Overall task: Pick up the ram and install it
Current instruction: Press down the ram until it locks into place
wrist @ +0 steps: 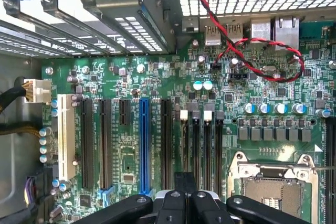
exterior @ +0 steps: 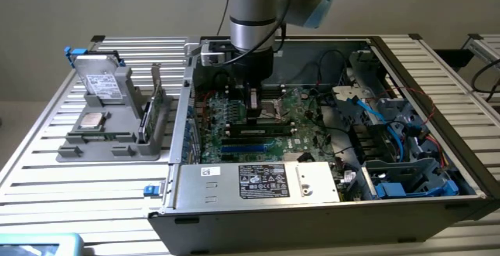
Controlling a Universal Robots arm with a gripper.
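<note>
Fingers [wrist: 185,182] are pressed shut, with nothing visible between them, so they look set for pushing rather than carrying. They hang low inside the computer case [exterior: 312,221], right over the motherboard's [wrist: 131,77] memory slots. Ram [exterior: 262,132] appears to lie along those slots, just beneath the fingers, though I cannot tell if it is fully seated.
</note>
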